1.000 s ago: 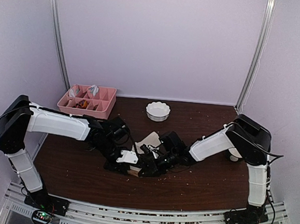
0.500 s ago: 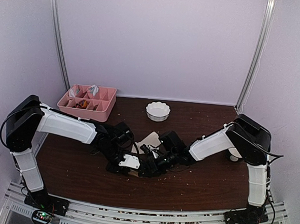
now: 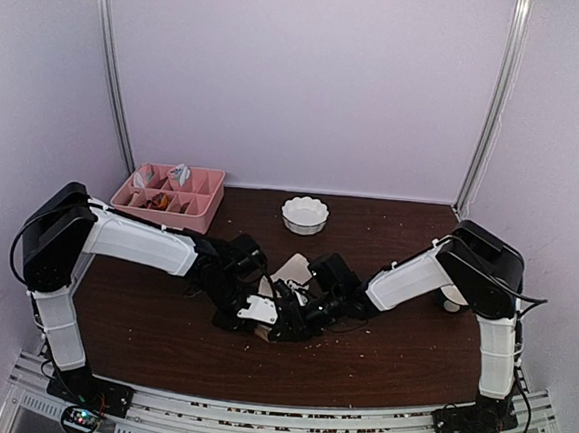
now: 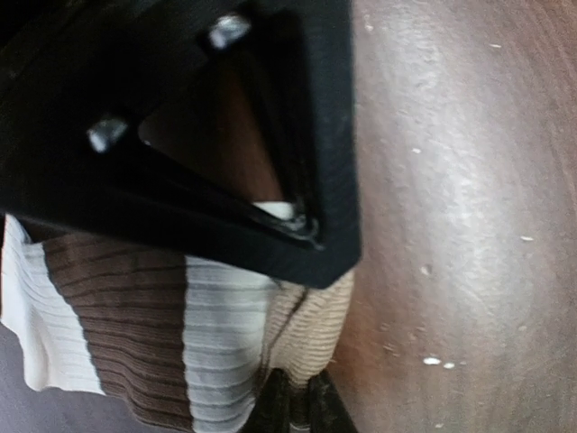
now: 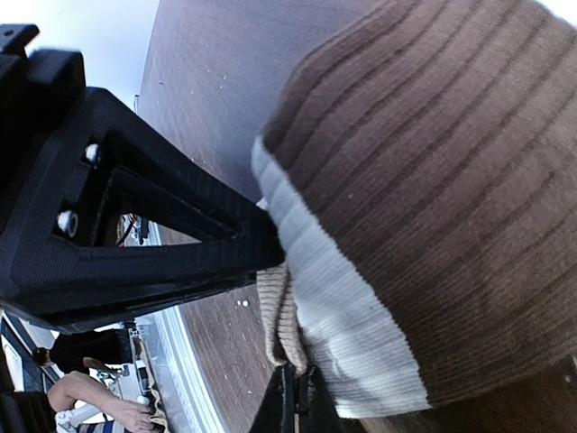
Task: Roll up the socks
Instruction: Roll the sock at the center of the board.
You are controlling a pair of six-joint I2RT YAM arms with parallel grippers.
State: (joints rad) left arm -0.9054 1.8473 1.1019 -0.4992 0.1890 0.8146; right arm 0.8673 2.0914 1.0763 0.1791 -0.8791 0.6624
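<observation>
The two socks lie together in the middle of the table, mostly hidden under both grippers in the top view, where only a cream patch [image 3: 290, 270] shows. The cream sock with dark brown bands [image 4: 126, 325] [image 5: 433, 198] wraps over the plain tan sock [image 4: 311, 316] [image 5: 275, 316]. My left gripper [image 4: 302, 404] [image 3: 260, 311] is shut on a fold of the tan sock at the bundle's edge. Facing it, my right gripper [image 5: 296, 399] [image 3: 289, 311] is shut on the same tan edge. Each wrist view shows the other gripper's black finger pressed against the bundle.
A white scalloped bowl [image 3: 305, 215] stands at the back centre. A pink divided tray [image 3: 168, 192] with small items sits at the back left. Crumbs dot the dark wooden table [image 3: 409, 356]. A small object [image 3: 451, 304] lies behind the right arm.
My left arm has slid right toward the centre, bringing its gripper tight against the right one, and its jaws have narrowed onto the sock. The right arm has stayed still.
</observation>
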